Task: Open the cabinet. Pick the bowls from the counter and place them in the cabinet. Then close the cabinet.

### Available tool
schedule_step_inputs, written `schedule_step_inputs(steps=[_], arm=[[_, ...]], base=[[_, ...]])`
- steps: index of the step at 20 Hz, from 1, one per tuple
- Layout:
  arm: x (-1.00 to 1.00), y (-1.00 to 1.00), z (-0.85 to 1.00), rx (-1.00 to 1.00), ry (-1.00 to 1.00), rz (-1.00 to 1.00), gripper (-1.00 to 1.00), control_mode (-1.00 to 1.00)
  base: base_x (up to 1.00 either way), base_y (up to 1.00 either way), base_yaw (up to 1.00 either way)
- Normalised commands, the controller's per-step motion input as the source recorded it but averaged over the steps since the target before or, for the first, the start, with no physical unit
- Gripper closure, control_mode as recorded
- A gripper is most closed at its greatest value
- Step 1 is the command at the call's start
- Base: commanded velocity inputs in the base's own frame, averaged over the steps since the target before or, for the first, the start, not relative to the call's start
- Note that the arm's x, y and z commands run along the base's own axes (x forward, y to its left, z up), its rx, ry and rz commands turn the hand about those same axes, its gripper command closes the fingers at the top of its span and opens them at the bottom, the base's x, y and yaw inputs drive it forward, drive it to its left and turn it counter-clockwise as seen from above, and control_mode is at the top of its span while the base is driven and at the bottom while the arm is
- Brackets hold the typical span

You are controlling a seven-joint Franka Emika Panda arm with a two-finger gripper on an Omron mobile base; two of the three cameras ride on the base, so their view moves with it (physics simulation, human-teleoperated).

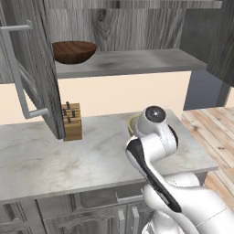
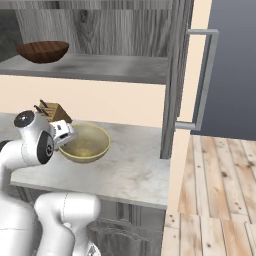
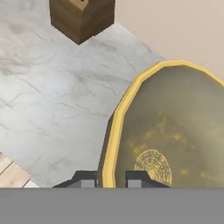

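Note:
The cabinet (image 1: 137, 61) stands open, both doors swung out, and the dark brown wooden bowl (image 1: 74, 51) (image 2: 42, 51) rests on its shelf at the left. On the counter (image 2: 130, 170), the beige-tan bowl (image 2: 87, 142) (image 3: 175, 122) is at or just above the slab; I cannot tell which. My gripper (image 2: 64, 137) (image 3: 107, 180) is open astride this bowl's left rim, one fingertip (image 3: 85, 179) outside the wall and the other inside. In the left base view my own arm hides all but a sliver of the beige bowl (image 1: 132, 124).
A wooden knife block (image 1: 71, 121) (image 2: 52, 112) (image 3: 81, 17) stands on the counter against the wall, left of the beige bowl. The open left door (image 1: 27, 68) and right door (image 2: 175, 85) with its bar handle (image 2: 205, 80) overhang the counter. Wooden floor (image 2: 215, 200) lies to the right.

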Motion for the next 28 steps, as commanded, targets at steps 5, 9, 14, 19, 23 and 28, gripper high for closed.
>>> schedule_step_inputs(steps=[5, 9, 14, 19, 23, 28], arm=[[-0.88, 0.0, 0.13, -0.03, -0.12, 0.08, 1.0, -1.0], [-0.72, 0.0, 0.51, -0.04, 0.0, 0.1, 1.0, -1.0], [-0.7, 0.0, 0.64, -0.06, 0.0, 0.12, 1.0, -1.0], [-0.75, 0.0, 0.44, -0.06, 0.0, 0.1, 1.0, -1.0], [-0.6, -0.02, 0.53, -0.05, 0.0, 0.11, 1.0, -1.0], [-0.34, -0.01, 0.66, -0.03, 0.0, 0.15, 1.0, -1.0]], base=[[0.0, 0.0, 0.0], [0.0, 0.0, 0.0], [0.0, 0.0, 0.0], [0.0, 0.0, 0.0], [0.0, 0.0, 0.0], [0.0, 0.0, 0.0]])
